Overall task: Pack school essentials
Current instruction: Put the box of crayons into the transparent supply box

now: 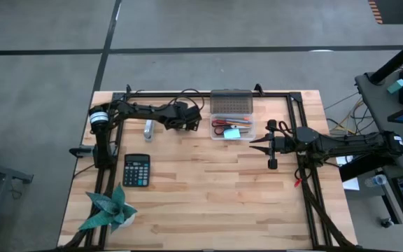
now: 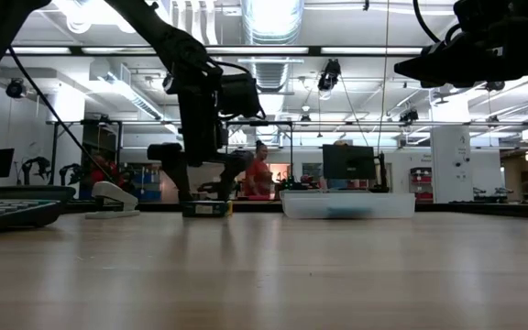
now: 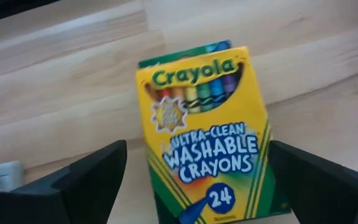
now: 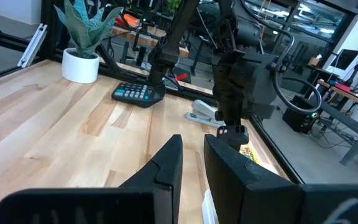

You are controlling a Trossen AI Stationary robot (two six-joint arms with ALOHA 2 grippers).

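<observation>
We are hovering our left claw (image 3: 191, 180), spread wide, over the crayon box (image 3: 207, 134) lying on the bench (image 1: 208, 182) beside the clear bin (image 1: 234, 129); next, probably, closing on it.

Readable only on the yellow-green crayon box (image 3: 207, 134): "Crayola" in green letters near the top, below it "ULTRA-CLEAN WASHABLE CRAYONS", and the number "24" at the bottom edge.
</observation>
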